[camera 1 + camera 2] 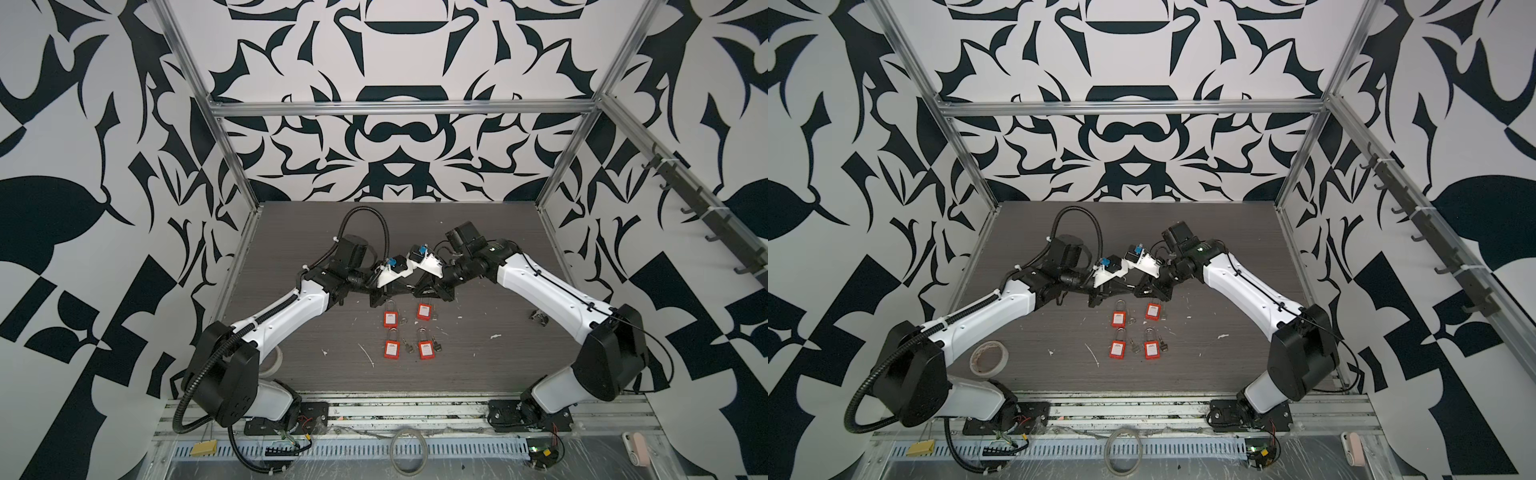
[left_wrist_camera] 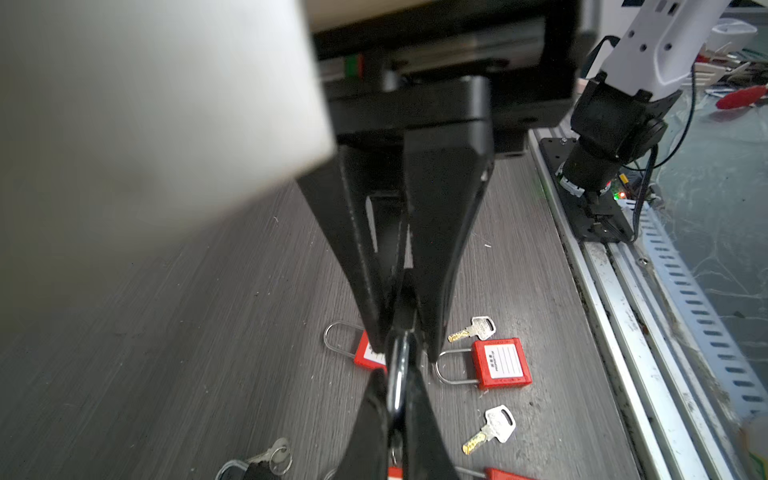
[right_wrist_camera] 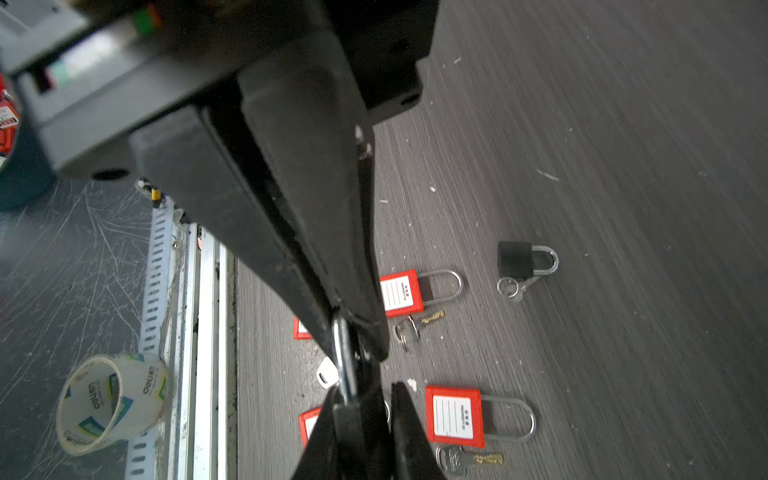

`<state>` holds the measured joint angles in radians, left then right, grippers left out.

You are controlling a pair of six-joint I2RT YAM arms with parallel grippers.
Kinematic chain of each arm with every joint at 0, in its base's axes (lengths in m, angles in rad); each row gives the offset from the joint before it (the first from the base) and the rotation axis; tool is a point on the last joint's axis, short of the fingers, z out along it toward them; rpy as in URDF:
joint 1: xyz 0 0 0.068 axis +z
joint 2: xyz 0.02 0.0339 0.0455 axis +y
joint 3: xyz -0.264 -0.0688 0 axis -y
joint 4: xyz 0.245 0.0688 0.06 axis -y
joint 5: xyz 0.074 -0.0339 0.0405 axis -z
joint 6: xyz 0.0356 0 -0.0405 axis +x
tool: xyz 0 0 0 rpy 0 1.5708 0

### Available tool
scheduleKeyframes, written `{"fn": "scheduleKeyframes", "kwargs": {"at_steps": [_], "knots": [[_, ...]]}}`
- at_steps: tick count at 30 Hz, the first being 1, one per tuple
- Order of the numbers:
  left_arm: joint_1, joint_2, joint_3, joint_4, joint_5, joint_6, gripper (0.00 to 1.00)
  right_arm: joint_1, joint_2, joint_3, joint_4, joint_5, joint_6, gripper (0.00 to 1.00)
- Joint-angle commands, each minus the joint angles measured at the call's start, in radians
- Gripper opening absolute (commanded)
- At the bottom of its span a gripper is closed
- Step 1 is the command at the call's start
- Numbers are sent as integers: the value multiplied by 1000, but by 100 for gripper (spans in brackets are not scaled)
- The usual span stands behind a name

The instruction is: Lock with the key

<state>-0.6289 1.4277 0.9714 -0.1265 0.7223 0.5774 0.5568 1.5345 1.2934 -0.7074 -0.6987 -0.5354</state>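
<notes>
Padlock (image 2: 399, 370) bridged between tools: left tool (image 2: 394, 399) pinches the shackle (image 3: 344, 357), right tool (image 3: 363, 403) clamps it too, likely for pressing shut.

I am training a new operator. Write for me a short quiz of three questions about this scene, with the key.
1. How many red locks lie on the table?
2. True or false: a black lock lies on the table apart from the red ones, on the right arm's side.
3. Fill the gap: the left claw grips the held lock by its ____.

Key
1. Four.
2. True.
3. Shackle.
</notes>
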Motion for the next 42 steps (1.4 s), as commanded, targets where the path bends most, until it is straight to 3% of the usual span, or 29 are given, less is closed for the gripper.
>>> {"fn": "scheduleKeyframes", "kwargs": {"at_steps": [1, 19, 24, 29, 42], "knots": [[-175, 32, -14, 80, 207, 33, 0, 77, -10, 104, 536, -129, 46, 0], [40, -30, 170, -291, 241, 136, 0, 38, -134, -36, 220, -25, -74, 0], [54, -50, 197, -363, 209, 173, 22, 37, -129, -42, 236, 13, -60, 0], [81, -93, 197, -404, 181, 172, 35, 37, -115, -29, 196, 27, -71, 0], [132, -93, 203, -451, 169, 192, 32, 38, -108, -14, 161, 30, -84, 0]]}}
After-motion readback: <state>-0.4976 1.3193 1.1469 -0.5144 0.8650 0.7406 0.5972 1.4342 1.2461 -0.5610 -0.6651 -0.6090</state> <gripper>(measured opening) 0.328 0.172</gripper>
